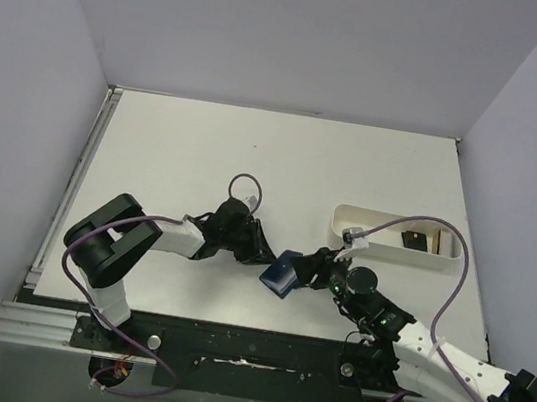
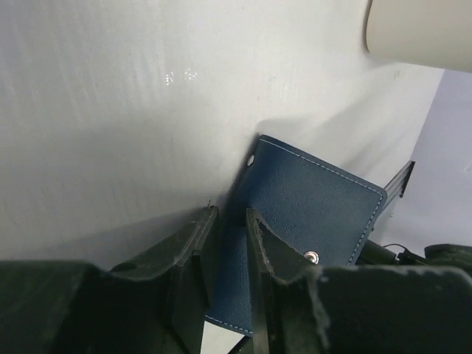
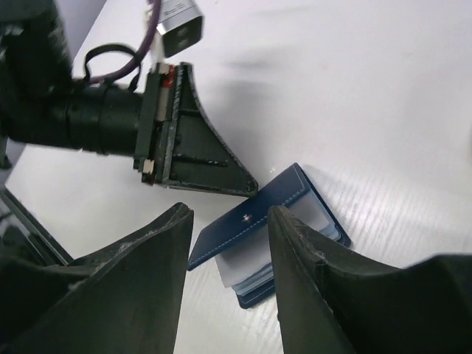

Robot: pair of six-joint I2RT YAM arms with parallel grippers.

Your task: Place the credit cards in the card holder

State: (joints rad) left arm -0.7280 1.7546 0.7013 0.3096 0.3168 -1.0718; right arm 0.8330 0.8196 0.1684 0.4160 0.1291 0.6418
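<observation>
The navy blue card holder (image 1: pixel 281 275) lies open near the table's front, between the two grippers. My left gripper (image 2: pixel 230 214) is shut on its raised cover (image 2: pixel 310 203); the blue leather runs between the narrow jaws. In the right wrist view the card holder (image 3: pixel 251 221) shows pale blue inner pockets, and a pale grey flat piece (image 3: pixel 247 259) sticks out of them. My right gripper (image 3: pixel 230 214) hangs open just above it, holding nothing. Two credit cards, one dark (image 1: pixel 411 240) and one tan (image 1: pixel 437 241), lie in the white tray.
The long white oblong tray (image 1: pixel 367 216) sits at the right, just behind my right gripper (image 1: pixel 314 266). My left gripper (image 1: pixel 263 253) reaches in from the left. Grey walls close in the table on three sides.
</observation>
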